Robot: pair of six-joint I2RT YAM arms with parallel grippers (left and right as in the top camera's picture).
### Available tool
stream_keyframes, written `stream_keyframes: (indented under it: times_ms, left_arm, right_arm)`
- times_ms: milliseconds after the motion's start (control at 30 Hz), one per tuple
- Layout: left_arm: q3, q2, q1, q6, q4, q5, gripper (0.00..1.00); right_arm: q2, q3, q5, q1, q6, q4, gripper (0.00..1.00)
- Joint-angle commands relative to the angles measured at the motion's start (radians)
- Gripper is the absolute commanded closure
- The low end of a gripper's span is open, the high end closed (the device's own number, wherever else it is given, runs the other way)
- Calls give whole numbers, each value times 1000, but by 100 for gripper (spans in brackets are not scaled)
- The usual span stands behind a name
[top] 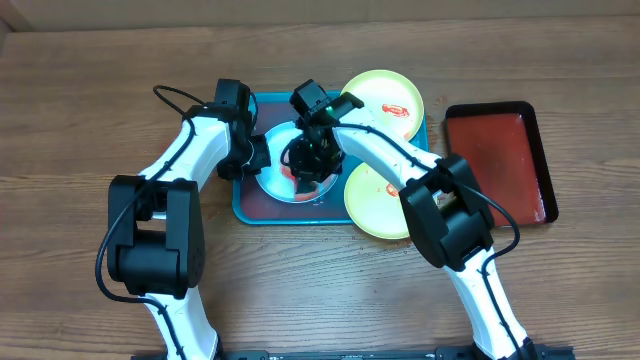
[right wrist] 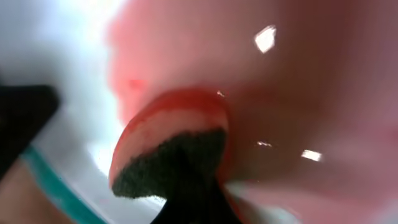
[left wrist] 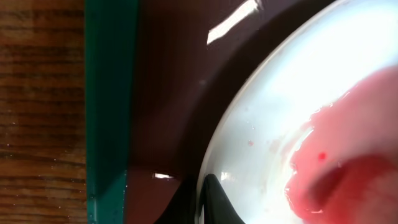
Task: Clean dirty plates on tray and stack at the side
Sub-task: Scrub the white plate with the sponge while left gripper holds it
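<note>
Nearest the table's [top: 100,90] front edge, a smooth near yellow-green plate [top: 385,205] overlaps the glossy teal tray's [left wrist: 109,93] rim. Mid-tray, the right gripper [top: 308,165] has its jaws clamped on a red, coarse-backed sponge [right wrist: 168,146] pressed against the smeared blue-white plate [left wrist: 267,106]. The left gripper [top: 258,155] meets that plate's rim; I cannot tell how its jaws stand. Beyond lies the far yellow-green plate [top: 385,100].

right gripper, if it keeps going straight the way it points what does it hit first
The sauce-smeared blue-white plate on the tray. The right gripper points down at it, and the sponge it holds would touch first, if it isn't touching already.
</note>
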Motion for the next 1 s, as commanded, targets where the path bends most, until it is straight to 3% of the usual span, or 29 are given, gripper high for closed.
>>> stream_keyframes:
  times_ms: [0,133,300,633,833,967]
  left_arm:
    - [-22,23,-8,-6,-5,6,96]
    - [-22,23,-8,-6,-5,4,96]
    - [-22,23,-8,-6,-5,4,96]
    - [-22,23,-8,-5,-5,4,96]
    - [-22,23,-7,-5,-5,4,96]
    - [-22,23,-8,-5,-6,4,96]
  right_arm:
    - [32,60,342,-7,-49,-85,96]
    - [34,59,536,-4,-51,-84,96]
    - [51,49,531,-5,-51,27,96]
    - [89,49,-24,17,-104,257,96]
    - [89,49,-93,35,-110,122,96]
    - [81,53,-58,25,-190,-14,96]
